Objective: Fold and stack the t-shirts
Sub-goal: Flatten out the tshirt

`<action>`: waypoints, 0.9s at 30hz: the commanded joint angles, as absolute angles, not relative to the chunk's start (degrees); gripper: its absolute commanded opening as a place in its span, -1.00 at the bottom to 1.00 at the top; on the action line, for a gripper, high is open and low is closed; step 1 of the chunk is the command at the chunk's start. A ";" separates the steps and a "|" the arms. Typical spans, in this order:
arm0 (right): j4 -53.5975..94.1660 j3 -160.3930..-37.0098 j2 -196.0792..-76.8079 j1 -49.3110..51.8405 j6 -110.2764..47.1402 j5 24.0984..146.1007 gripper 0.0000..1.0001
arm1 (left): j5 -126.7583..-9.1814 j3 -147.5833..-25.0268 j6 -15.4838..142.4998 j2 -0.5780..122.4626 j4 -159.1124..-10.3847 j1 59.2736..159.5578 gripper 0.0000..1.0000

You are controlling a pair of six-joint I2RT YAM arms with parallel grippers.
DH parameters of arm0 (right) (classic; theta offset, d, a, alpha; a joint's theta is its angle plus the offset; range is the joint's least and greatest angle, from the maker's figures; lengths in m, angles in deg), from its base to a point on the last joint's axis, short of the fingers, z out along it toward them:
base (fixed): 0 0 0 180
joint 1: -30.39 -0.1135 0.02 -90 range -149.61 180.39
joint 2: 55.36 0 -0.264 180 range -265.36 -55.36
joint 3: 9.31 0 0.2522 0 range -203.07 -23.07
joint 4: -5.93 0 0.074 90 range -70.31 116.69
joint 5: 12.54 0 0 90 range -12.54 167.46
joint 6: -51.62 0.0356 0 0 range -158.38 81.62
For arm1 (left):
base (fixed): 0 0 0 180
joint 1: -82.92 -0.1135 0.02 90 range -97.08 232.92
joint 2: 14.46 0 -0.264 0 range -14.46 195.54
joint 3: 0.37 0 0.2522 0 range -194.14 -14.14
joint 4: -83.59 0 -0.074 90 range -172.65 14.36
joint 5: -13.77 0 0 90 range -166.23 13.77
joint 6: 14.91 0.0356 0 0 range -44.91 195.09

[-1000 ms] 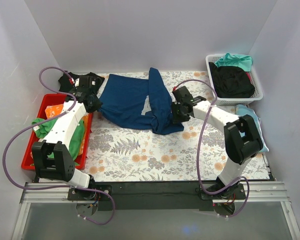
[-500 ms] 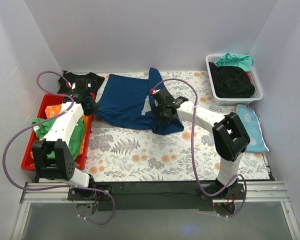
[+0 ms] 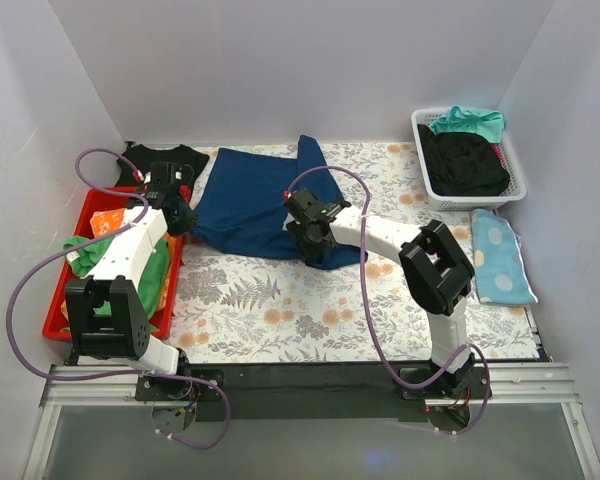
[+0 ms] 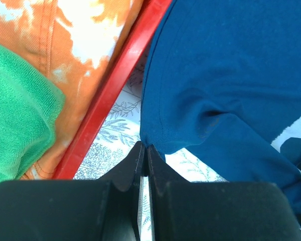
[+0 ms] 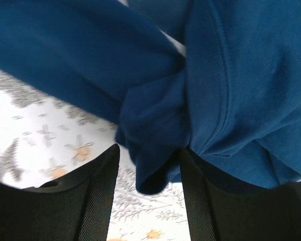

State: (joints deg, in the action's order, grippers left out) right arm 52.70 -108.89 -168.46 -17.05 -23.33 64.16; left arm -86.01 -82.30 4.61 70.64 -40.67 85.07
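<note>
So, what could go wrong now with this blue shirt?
1. The left tool seems to pinch only the very edge of the blue shirt; a pull may slip it free.
2. A bunched fold sits inside the open right tool; it may drag along when that arm leaves.
3. That edge lies beside the red bin and may catch its rim.

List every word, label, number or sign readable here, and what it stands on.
None can be read.
The pale print on the navy t-shirt shows only a corner in the left wrist view, with no letters.
The orange cloth bears white blotches only.
</note>
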 commanded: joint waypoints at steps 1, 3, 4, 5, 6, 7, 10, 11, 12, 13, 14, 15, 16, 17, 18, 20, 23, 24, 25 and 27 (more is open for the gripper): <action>54.84 -111.04 -170.06 -16.63 -22.92 59.97 0.14 | -85.11 -81.46 5.04 69.82 -40.98 84.32 -1.00; 55.37 -111.05 -170.41 -16.28 -22.39 59.88 -0.10 | -84.93 -81.46 5.13 69.74 -40.98 84.06 -1.00; 55.55 -110.96 -170.41 -16.19 -22.30 59.71 -0.26 | -85.11 -81.46 5.04 69.74 -40.98 83.97 -1.00; 56.16 -110.87 -170.24 -15.93 -22.12 58.92 -0.44 | -85.19 -81.37 5.04 69.65 -40.90 83.97 -1.00; 56.69 -110.96 -169.89 -15.84 -21.86 58.22 -0.85 | -85.37 -81.46 5.04 69.56 -40.81 83.71 -1.00; 57.91 -110.87 -169.54 -15.66 -21.08 57.17 -0.97 | -85.63 -81.72 5.04 69.56 -40.63 83.53 -1.00; 59.58 -109.65 -166.47 -14.44 -19.84 53.56 -0.97 | -86.95 -82.42 4.51 68.95 -40.02 83.01 -1.00; 59.94 -109.29 -164.11 -13.39 -19.49 51.29 -0.97 | -87.82 -82.51 4.42 68.68 -39.84 83.00 -1.00; 60.20 -108.85 -162.95 -12.68 -19.31 50.66 -0.97 | -88.18 -82.95 4.42 67.98 -39.67 83.00 -1.00; 60.99 -108.33 -161.55 -11.80 -18.88 49.87 -0.97 | -88.62 -83.13 4.34 67.80 -39.49 83.00 -1.00; 61.35 -108.15 -159.10 -10.06 -18.70 48.29 -0.97 | -88.88 -83.39 4.25 67.45 -39.32 83.09 -1.00; 61.61 -108.06 -157.86 -9.08 -18.78 48.02 -0.97 | -89.15 -83.65 4.25 67.10 -38.88 81.26 -1.00; 61.96 -108.14 -156.71 -7.42 -19.22 47.41 -0.97 | -89.32 -84.18 4.16 66.92 -38.70 81.25 -1.00; 62.14 -108.67 -154.70 -6.71 -19.74 45.66 -0.97 | -89.33 -84.45 4.16 66.75 -38.61 81.16 -1.00; 62.14 -109.11 -153.90 -5.92 -20.36 45.21 -0.97 | -89.24 -84.71 3.99 66.49 -38.35 80.98 -1.00; 63.02 -111.73 -152.66 -4.07 -21.85 42.94 -0.97 | -89.07 -85.59 3.81 66.13 -38.17 80.98 -1.00; 63.98 -115.25 -152.92 -1.79 -23.35 40.38 -0.97 | -88.98 -87.43 3.81 65.69 -37.65 80.81 -1.00; 63.81 -117.96 -153.27 -1.08 -24.66 40.19 -0.97 | -89.06 -87.96 3.63 65.61 -37.21 80.89 -1.00; 63.98 -119.38 -153.79 0.32 -25.11 39.76 -0.97 | -89.24 -88.40 3.72 65.52 -37.12 80.81 -1.00; 63.81 -124.89 -156.34 1.91 -26.51 39.14 -0.97 | -89.33 -89.46 3.81 65.52 -36.77 80.81 -1.00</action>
State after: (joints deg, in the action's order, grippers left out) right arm 63.13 -116.12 -153.88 -0.59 -23.09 43.74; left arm -87.76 -85.79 4.11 69.11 -38.02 81.13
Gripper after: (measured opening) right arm 0.030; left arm 0.015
